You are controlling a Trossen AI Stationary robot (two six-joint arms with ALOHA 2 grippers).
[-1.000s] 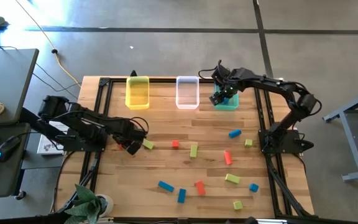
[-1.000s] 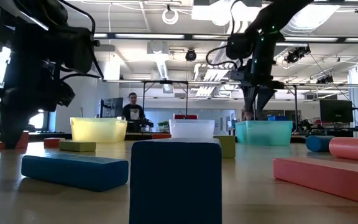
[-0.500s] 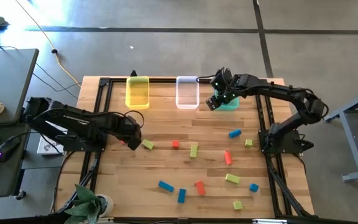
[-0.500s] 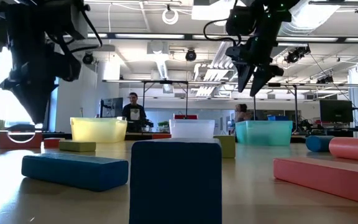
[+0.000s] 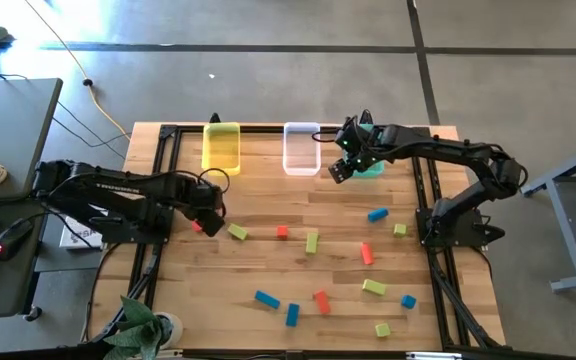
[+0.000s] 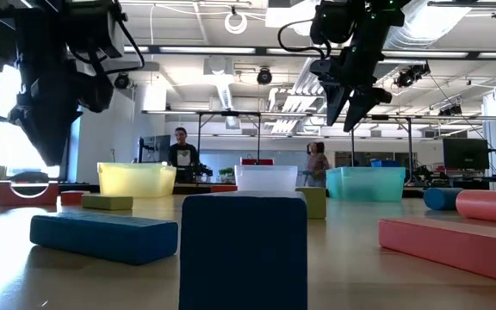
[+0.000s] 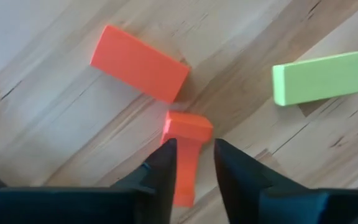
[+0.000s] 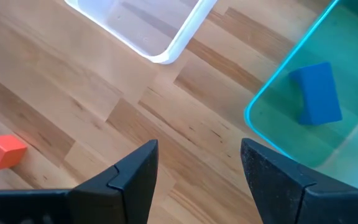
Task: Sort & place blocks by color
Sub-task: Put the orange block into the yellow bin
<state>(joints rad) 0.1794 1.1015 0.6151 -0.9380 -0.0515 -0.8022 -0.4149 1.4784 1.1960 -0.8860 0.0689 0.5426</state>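
Two grippers, left gripper point(image 7: 192, 165) empty above red-orange block point(image 7: 184, 144), right gripper point(image 8: 194, 165) open, some legible writing

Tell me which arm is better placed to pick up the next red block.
Left. Its pincer already hovers over a red block on the table, a second red bar just beyond. The right pincer hangs open and empty between the clear bin and teal bin.

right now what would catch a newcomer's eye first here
Probably the left gripper at the table's left side, raised empty above a red-orange bar, with another red-orange block and a yellow-green block just beyond. Next, the right gripper hanging open and empty beside the teal bin, where one blue block lies.
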